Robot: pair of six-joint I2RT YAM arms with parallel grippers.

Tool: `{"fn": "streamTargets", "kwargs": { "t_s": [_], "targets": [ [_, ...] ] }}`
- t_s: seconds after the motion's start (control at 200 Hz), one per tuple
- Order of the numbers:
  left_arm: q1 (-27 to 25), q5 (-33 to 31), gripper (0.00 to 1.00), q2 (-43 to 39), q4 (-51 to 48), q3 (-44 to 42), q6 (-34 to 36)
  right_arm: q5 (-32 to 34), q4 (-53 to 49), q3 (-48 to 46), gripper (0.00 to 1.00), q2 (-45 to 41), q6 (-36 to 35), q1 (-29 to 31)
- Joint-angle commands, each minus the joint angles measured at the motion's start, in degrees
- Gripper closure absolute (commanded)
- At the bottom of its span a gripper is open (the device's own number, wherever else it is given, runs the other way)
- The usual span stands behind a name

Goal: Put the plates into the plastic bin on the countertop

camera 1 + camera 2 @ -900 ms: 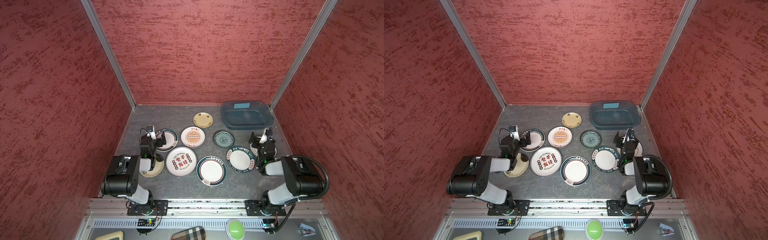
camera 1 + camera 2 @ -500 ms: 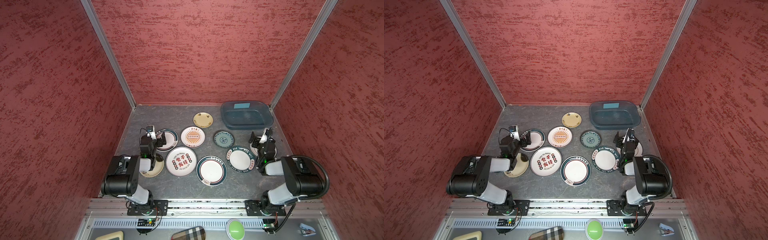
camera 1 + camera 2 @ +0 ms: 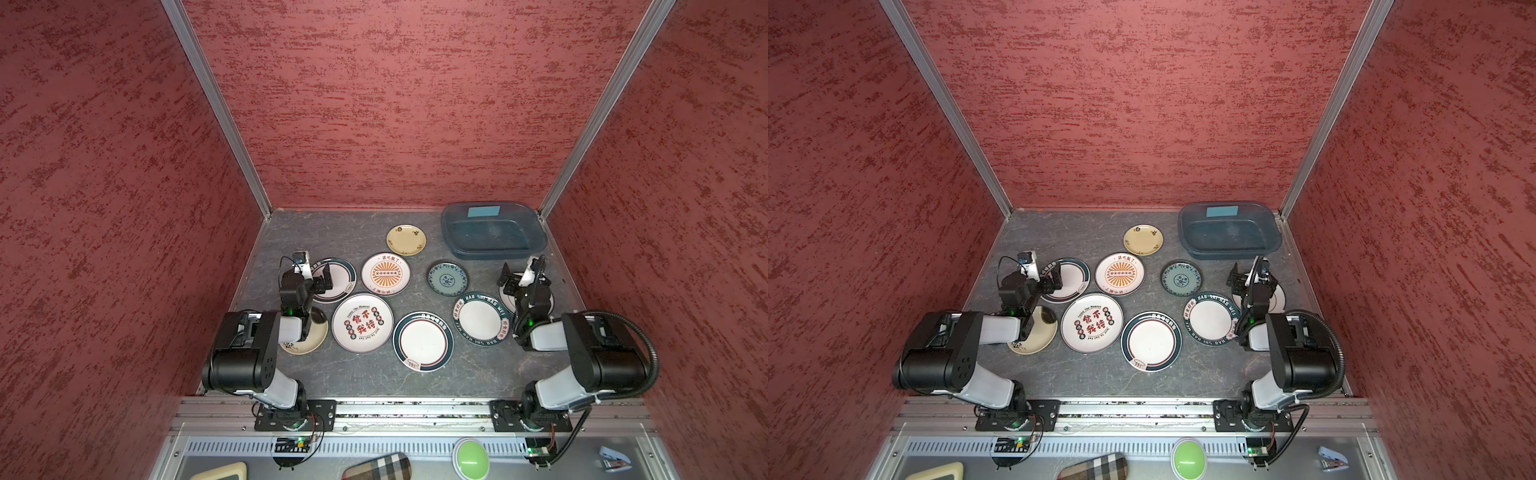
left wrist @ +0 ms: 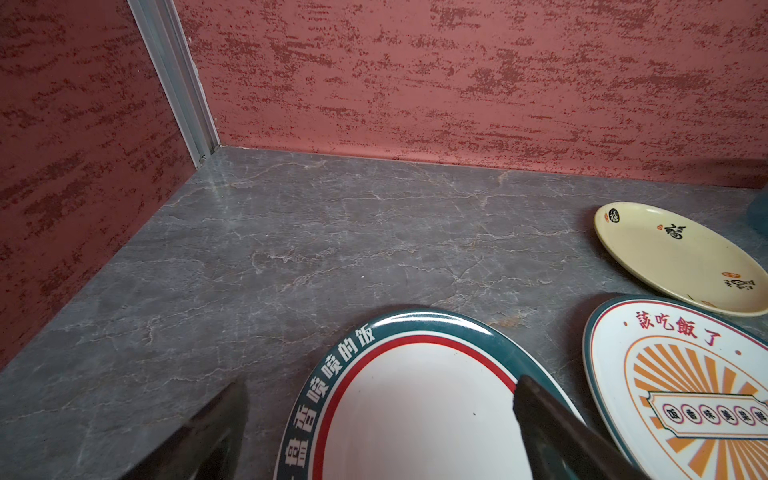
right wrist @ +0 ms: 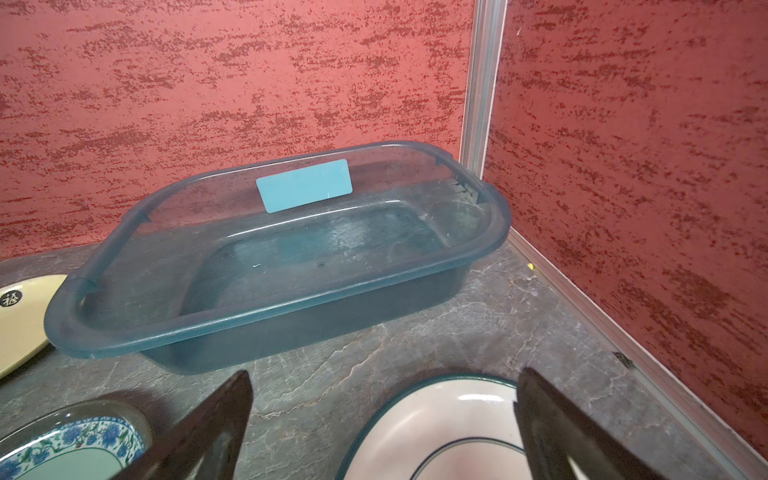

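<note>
Several plates lie flat on the grey countertop [image 3: 332, 232]. The plastic bin [image 3: 494, 252] stands empty in the back right corner, also in the right wrist view [image 5: 291, 316]. My left gripper [image 3: 318, 276] [image 4: 382, 390] is open, its fingers above a teal-rimmed plate [image 3: 340, 274] [image 4: 415, 395]. My right gripper [image 3: 521, 274] [image 5: 384, 378] is open over a white plate with a thin teal rim [image 3: 508, 300] [image 5: 436, 432], just in front of the bin. A sunburst plate [image 3: 385, 274], a cream-yellow plate [image 3: 406, 240] and a small teal patterned plate [image 3: 447, 278] lie between the arms.
Red textured walls close the left, back and right sides, with aluminium posts [image 3: 216, 108] in the back corners. A cream plate [image 3: 316, 337] lies partly under the left arm. A red-character plate [image 3: 362, 323] and two teal-rimmed plates [image 3: 423, 340] [image 3: 478, 319] lie at the front.
</note>
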Motion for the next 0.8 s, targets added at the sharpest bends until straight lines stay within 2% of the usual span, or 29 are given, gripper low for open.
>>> {"fn": "streamTargets", "kwargs": {
  "t_s": [0.0,0.195,0.256,0.336,0.376,0.421,0.481,0.676,0.792],
  "targets": [
    [0.3,0.5,0.0,0.2,-0.2,0.7,-0.5,-0.3,2.4,-0.5,0.01,0.0,-1.3,0.2],
    [0.0,0.1,0.01,0.0,-0.1,0.6,-0.5,2.2,2.2,-1.5,0.01,-2.2,-0.9,0.6],
    [-1.0,-2.4,0.01,-1.3,-1.2,0.7,0.0,2.3,2.8,-2.5,0.01,-3.8,-1.0,0.8],
    [-2.2,-6.7,0.01,-5.6,-6.6,1.7,-0.2,6.1,3.0,-4.4,0.01,-8.1,-0.9,1.7],
    [-2.7,-9.2,0.01,-8.0,-11.1,2.9,-0.9,7.6,-2.5,-3.8,0.01,-11.8,0.3,1.6],
    [-3.2,-12.9,0.01,-11.0,-17.6,4.5,-3.5,9.0,-13.4,-1.2,0.01,-16.1,3.7,1.6],
    [-3.4,-15.1,0.01,-14.7,-27.2,6.8,-7.4,8.3,-23.2,1.6,0.01,-20.5,5.9,1.7],
    [-8.2,-23.3,0.01,-23.3,-44.6,10.8,-13.8,5.6,-34.6,3.7,0.01,-28.4,12.3,1.7],
    [-12.0,-24.9,0.01,-25.8,-58.2,14.4,-18.8,-1.6,-43.1,6.1,0.01,-31.2,16.5,1.7]
  ]
}}
